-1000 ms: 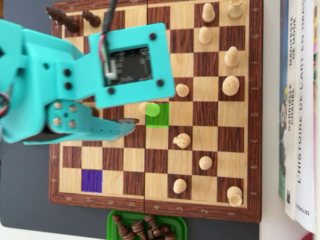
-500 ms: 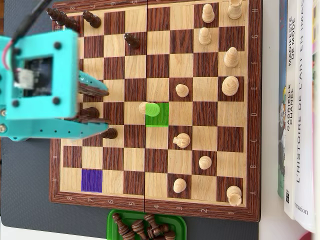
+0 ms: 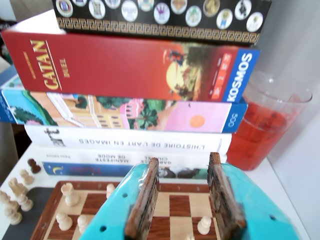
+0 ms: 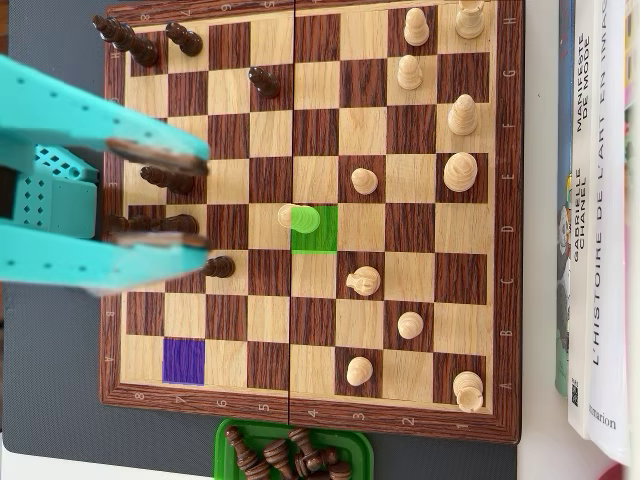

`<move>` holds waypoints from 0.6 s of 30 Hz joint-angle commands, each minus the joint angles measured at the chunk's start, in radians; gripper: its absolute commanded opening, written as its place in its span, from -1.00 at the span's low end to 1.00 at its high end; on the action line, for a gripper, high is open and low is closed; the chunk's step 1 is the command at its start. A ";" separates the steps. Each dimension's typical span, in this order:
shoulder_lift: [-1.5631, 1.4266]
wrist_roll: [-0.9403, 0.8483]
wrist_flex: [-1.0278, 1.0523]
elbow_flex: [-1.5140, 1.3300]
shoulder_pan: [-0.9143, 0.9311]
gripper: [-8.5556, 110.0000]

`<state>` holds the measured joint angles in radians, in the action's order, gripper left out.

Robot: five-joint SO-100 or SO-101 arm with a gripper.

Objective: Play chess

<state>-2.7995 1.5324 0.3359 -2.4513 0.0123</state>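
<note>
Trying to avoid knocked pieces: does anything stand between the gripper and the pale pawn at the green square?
In the overhead view the squares between the gripper and the pale pawn are bare. Dark pieces stand under its open fingers, and a dark pawn stands just beside that path.

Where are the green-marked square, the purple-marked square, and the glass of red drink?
green-marked square [image 4: 322, 232]: overhead view, bare right part of the square, beside the pale piece.
purple-marked square [image 4: 183, 361]: overhead view, middle of the square.
glass of red drink [image 3: 260, 131]: wrist view, red-filled wall of the glass.
</note>
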 commanded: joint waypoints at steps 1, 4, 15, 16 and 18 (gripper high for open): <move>-0.061 0.008 -0.147 -0.052 -0.002 -0.60; -0.121 0.031 -0.305 -0.143 -0.002 -0.60; -0.339 0.071 -0.851 -0.426 -0.002 -0.60; -0.357 0.071 -0.893 -0.445 -0.002 -0.60; -0.391 0.071 -0.971 -0.486 -0.002 -0.60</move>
<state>-3.1569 1.5953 -0.5584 -2.9192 0.0123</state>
